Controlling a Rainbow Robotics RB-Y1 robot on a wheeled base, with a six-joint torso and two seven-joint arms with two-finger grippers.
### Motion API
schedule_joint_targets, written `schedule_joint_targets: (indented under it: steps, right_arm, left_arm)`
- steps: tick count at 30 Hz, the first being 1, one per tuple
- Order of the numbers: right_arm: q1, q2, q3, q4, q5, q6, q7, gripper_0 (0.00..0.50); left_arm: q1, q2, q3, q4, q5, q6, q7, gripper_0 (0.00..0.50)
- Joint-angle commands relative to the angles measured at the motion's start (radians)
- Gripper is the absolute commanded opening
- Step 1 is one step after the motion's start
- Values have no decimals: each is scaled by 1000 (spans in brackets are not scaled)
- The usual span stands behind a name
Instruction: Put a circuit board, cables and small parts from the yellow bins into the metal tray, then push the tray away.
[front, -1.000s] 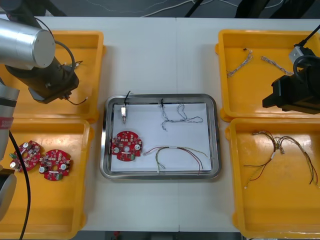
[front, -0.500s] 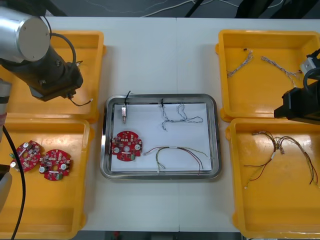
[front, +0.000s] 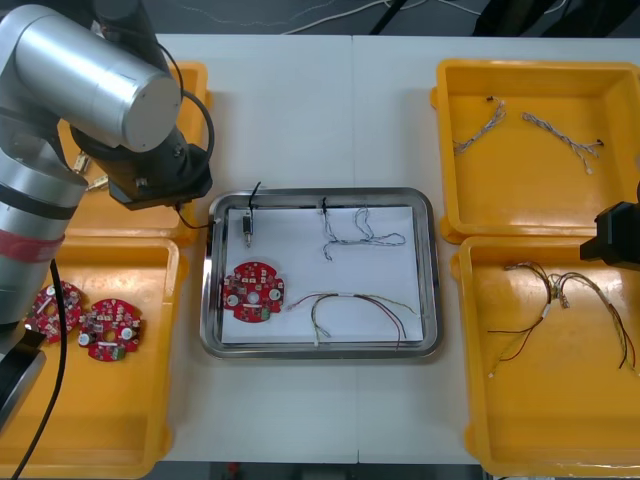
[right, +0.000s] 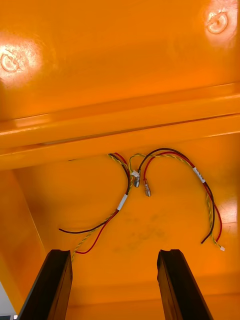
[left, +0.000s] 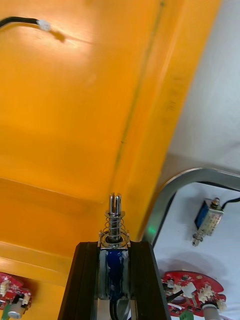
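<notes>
Left wrist view, close up: the left gripper has its two black fingers pinching a small metal part with a coiled spring and a blue body. The part stands upright between them, above the wall of a yellow plastic bin that looks orange here, just beside the curved corner of the shiny metal tray. The front view, looking down from above, hides that grip under the silver left arm, which lies over the far left bin by the tray's far left corner. That view shows the tray's white floor holding a round red circuit board, a second small metal part on a black lead, a twisted blue and white cable and a red and yellow cable. In the right wrist view the right gripper is spread wide over loose red and yellow cables in the near right yellow bin.
</notes>
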Motion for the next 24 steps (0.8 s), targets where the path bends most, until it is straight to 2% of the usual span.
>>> schedule_joint_targets:
  steps: [1,8,14,24]
  right_arm:
    - [14,-40,-33,-31,10,3,-36,500]
    - [14,-40,-33,-31,8,3,-35,500]
    - [14,-40,-33,-31,8,3,-35,500]
    - [14,-40,-33,-31,8,3,-35,500]
  left_arm:
    - [-68,-60,-64,-35,-35,-20,-49,0]
    - [-72,-118,-140,-32,-64,-93,-35,0]
    - [-71,-158,-191,-34,-63,-109,-41,0]
    - [-36,-186,-248,-32,-106,-181,-47,0]
